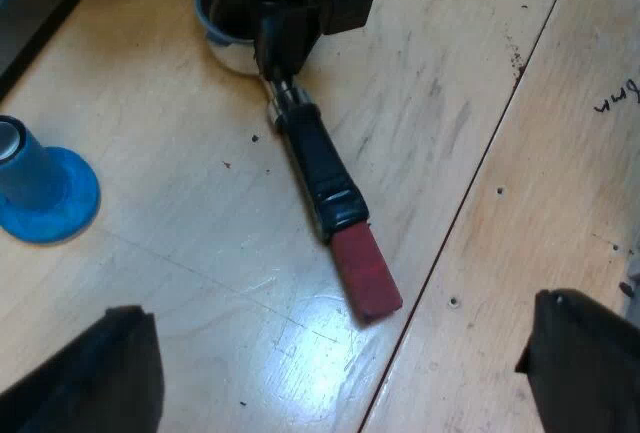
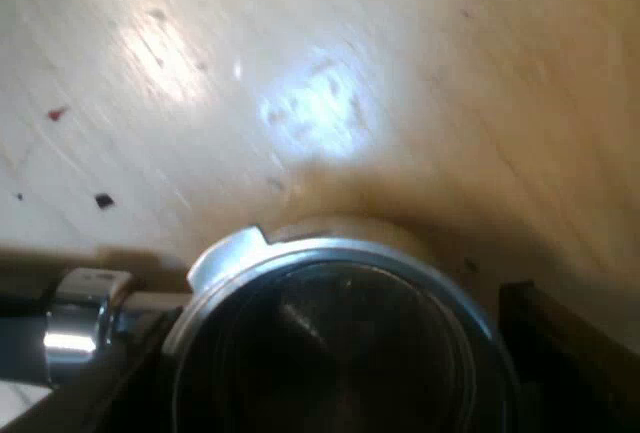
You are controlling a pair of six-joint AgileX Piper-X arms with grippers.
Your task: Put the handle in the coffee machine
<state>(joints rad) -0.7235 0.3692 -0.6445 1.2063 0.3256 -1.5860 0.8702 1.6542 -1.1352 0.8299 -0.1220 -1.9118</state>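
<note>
Left wrist view: left gripper [image 1: 340, 373] spread wide, empty, above the counter [image 1: 180, 283]. The holder [image 1: 290, 118] lies flat there, and the right gripper [image 1: 300, 3] sits at its neck.

Right wrist view: holder's basket [image 2: 330, 253] close below. Whether that gripper clamps it cannot be told.

Risk: a weak neck grip lets the handle [image 1: 325, 178] droop on lifting.

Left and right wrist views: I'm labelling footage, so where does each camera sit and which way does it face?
Left wrist view: on the left arm, facing down at the pale wooden table, where the metal holder with a dark, red-ended handle lies near a blue tamper; open left pincer by the red end, right pincer at the basket end.
Right wrist view: on the right arm, facing down into the holder's round basket; black parts of the right pincer beside it.
Shared: holder, table, right pincer.
</note>
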